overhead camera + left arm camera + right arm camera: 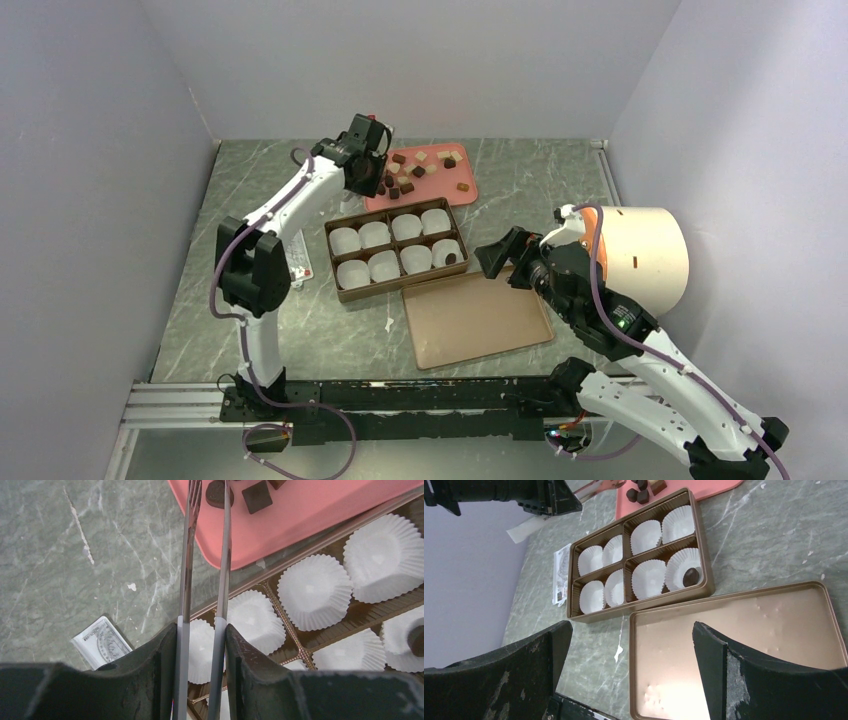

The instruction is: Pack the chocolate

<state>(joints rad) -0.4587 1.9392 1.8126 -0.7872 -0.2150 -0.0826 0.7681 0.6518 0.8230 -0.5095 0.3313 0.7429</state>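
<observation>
- No word, brand name or number can be read in any of the views.
- The only printed thing on the table is a small white card point(102, 642) lying flat. In the left wrist view it bears a half-round dial with fine tick marks along the arc, much like a protractor. Thin lines of print run along its edge.
- Whatever figures or letters belong to that scale are too small and too blurred to make out.
- In the top view and the right wrist view the same card shows only as a pale slip with grey smudges of print.
</observation>
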